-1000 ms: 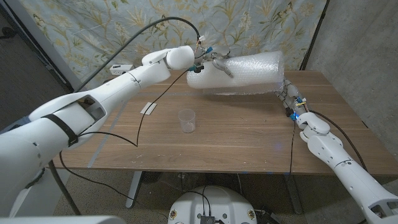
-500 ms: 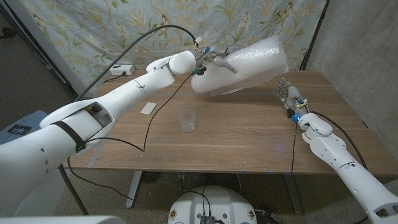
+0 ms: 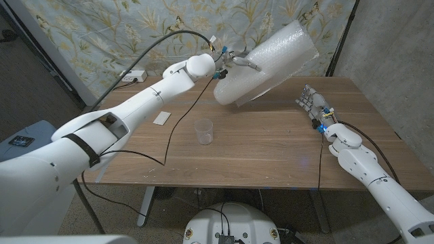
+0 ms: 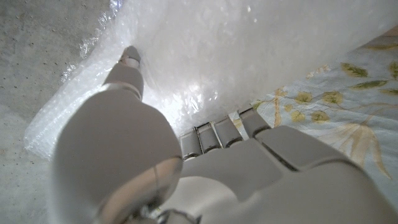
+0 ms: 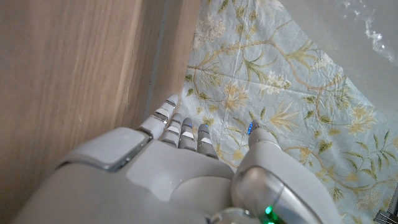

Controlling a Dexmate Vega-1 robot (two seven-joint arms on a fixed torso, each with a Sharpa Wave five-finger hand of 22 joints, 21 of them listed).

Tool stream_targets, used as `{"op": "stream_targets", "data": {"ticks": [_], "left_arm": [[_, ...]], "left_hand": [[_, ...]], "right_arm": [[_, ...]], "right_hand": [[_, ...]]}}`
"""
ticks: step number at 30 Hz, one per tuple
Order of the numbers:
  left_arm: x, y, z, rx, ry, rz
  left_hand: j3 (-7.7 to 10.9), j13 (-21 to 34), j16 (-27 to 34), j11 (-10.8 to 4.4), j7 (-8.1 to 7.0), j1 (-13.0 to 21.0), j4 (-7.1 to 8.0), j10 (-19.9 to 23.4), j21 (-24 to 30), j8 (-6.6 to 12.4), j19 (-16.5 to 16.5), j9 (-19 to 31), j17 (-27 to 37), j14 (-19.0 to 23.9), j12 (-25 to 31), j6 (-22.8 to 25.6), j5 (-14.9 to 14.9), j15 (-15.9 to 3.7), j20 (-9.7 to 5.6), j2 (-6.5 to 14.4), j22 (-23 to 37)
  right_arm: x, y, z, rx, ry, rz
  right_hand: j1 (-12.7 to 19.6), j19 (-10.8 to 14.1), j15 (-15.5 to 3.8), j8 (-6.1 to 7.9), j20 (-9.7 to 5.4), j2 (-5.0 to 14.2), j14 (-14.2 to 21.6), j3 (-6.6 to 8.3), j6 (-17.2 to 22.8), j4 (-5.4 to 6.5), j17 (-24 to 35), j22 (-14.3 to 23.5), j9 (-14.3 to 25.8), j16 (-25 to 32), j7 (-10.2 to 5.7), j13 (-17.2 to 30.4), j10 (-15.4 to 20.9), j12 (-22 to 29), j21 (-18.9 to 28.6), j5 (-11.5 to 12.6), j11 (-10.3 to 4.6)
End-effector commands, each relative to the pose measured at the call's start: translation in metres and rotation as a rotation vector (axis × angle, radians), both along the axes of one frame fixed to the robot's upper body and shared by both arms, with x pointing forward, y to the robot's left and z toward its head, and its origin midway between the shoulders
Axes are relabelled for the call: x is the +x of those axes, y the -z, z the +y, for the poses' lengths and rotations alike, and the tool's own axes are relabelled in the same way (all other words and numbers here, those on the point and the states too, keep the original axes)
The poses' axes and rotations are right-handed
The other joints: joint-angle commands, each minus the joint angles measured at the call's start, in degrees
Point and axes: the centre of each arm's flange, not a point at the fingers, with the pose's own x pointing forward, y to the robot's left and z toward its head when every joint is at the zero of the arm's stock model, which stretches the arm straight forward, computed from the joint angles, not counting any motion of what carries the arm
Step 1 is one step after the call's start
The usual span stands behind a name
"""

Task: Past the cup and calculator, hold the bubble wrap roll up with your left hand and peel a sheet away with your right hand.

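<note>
Roll tilted steeper since 1 s ago; far end now raised well above the table.
Left hand (image 3: 234, 62) grips the bubble wrap roll (image 3: 271, 61) near its middle, behind the cup (image 3: 203, 131). Right hand (image 3: 311, 103) waits beside the roll, open, fingers spread. Roll looks light, soft, crushable, slick; best peeled from its loose outer edge.

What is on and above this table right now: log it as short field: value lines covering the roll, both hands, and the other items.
roll: bubble wrap roll, lifted off the table, tilted with its far end higher
left hand: left hand grips the roll near its middle
right hand: right hand holds nothing, fingers apart, beside the roll without touching it
cup: clear cup, upright, mid-table
other: small white flat item left of the cup
</note>
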Motion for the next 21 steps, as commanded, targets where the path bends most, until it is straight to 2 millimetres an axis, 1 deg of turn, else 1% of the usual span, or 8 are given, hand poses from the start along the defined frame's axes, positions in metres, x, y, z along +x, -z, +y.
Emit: {"op": "stream_targets", "data": {"ticks": [1, 4, 5, 10, 13, 14, 15, 21], "left_arm": [[0.006, 0.005, 0.005, -0.170, 0.059, 0.113], [0.011, 0.008, 0.008, -0.212, 0.104, 0.174], [0.013, 0.010, 0.009, -0.226, 0.116, 0.194], [0.020, 0.020, 0.013, -0.318, 0.166, 0.267], [0.024, 0.026, 0.016, -0.362, 0.185, 0.300], [0.025, 0.028, 0.017, -0.376, 0.190, 0.317], [0.029, 0.034, 0.019, -0.424, 0.221, 0.360], [0.032, 0.044, 0.017, -0.463, 0.237, 0.401]], "left_hand": [[0.03, 6.7, 0.5, -2.12, 0.98, 4.6, 0.34, 2.9, 0.1, 4.65, 0.0, 5.2, 0.5, 0.8, 0.5, 4.5, 0.4, -0.05, 0.38, 5.1, 0.0], [0.11, 6.8, 0.5, -2.32, 1.08, 4.9, 0.21, 3.2, 0.2, 4.81, 0.1, 5.4, 0.5, 0.9, 0.5, 4.6, 0.6, -0.15, 0.37, 5.1, 0.0], [0.28, 6.9, 0.5, -1.85, 1.18, 5.2, 0.05, 2.8, 0.2, 4.84, 0.0, 5.5, 0.5, 0.9, 0.3, 4.4, 0.7, 0.00, 0.37, 5.2, 0.0], [0.32, 7.1, 0.3, -1.67, 1.23, 5.1, 0.17, 3.0, 0.3, 5.04, 0.0, 5.7, 0.3, 1.0, 0.3, 4.6, 1.0, 0.16, 0.52, 5.2, 0.1], [0.21, 7.3, 0.4, -1.96, 1.31, 5.1, 0.21, 3.4, 0.4, 5.19, 0.1, 5.7, 0.4, 1.1, 0.4, 4.8, 1.2, 0.06, 0.50, 5.2, 0.1], [0.20, 7.3, 0.4, -1.76, 1.36, 5.1, 0.21, 3.3, 0.4, 5.19, 0.1, 5.7, 0.3, 1.2, 0.3, 4.7, 1.2, 0.11, 0.50, 5.1, 0.1], [0.19, 7.4, 0.4, -1.89, 1.39, 5.0, 0.24, 3.4, 0.4, 5.16, 0.1, 5.7, 0.4, 1.2, 0.3, 4.6, 1.3, 0.11, 0.47, 5.2, 0.1], [0.20, 7.6, 0.4, -1.58, 1.55, 5.1, 0.26, 3.4, 0.5, 5.22, 0.2, 5.7, 0.4, 1.3, 0.2, 4.7, 1.5, 0.23, 0.50, 5.2, 0.1]], "right_arm": [[-0.002, -0.002, 0.004, -0.022, -0.006, 0.000], [-0.003, -0.001, 0.004, -0.024, -0.006, 0.002], [-0.003, -0.001, 0.004, -0.026, -0.006, 0.004], [-0.004, -0.001, 0.006, -0.033, -0.007, 0.004], [-0.005, -0.001, 0.006, -0.033, -0.008, 0.007], [-0.005, -0.001, 0.006, -0.034, -0.010, 0.008], [-0.005, -0.001, 0.007, -0.038, -0.010, 0.006], [-0.006, -0.001, 0.007, -0.044, -0.015, 0.006]], "right_hand": [[-0.4, 0.0, 0.07, 0.36, -0.01, -0.08, -0.1, 0.27, 0.3, -0.21, 0.2, 0.2, 0.1, 0.3, 0.21, 0.1, -0.1, 0.3, 0.2, -0.2, 0.10], [-0.4, 0.0, 0.03, 0.35, -0.02, -0.07, -0.1, 0.28, 0.3, -0.22, 0.2, 0.2, 0.1, 0.3, 0.22, 0.1, -0.1, 0.3, 0.2, -0.2, 0.12], [-0.4, 0.0, 0.04, 0.35, -0.01, -0.07, -0.1, 0.28, 0.3, -0.22, 0.2, 0.2, 0.1, 0.3, 0.23, 0.1, -0.1, 0.3, 0.2, -0.2, 0.09], [-0.4, 0.0, 0.04, 0.34, 0.00, -0.05, -0.1, 0.33, 0.3, -0.26, 0.2, 0.2, 0.1, 0.3, 0.22, 0.1, -0.1, 0.3, 0.2, -0.2, 0.09], [-0.4, 0.0, 0.06, 0.35, 0.00, -0.04, -0.1, 0.34, 0.3, -0.26, 0.2, 0.2, 0.1, 0.3, 0.17, 0.1, -0.1, 0.3, 0.2, -0.2, 0.09], [-0.4, 0.0, 0.05, 0.35, 0.01, -0.04, -0.1, 0.35, 0.3, -0.27, 0.2, 0.2, 0.1, 0.3, 0.17, 0.1, -0.1, 0.3, 0.2, -0.2, 0.12], [-0.4, 0.0, 0.06, 0.34, 0.00, -0.04, -0.1, 0.36, 0.3, -0.28, 0.2, 0.2, 0.1, 0.3, 0.15, 0.1, -0.1, 0.3, 0.2, -0.2, 0.09], [-0.3, 0.0, 0.07, 0.44, 0.01, -0.04, -0.1, 0.41, 0.6, -0.33, 0.2, 0.2, 0.1, 0.3, 0.49, 0.1, -0.1, 0.3, 0.2, -0.2, 0.13]]}}
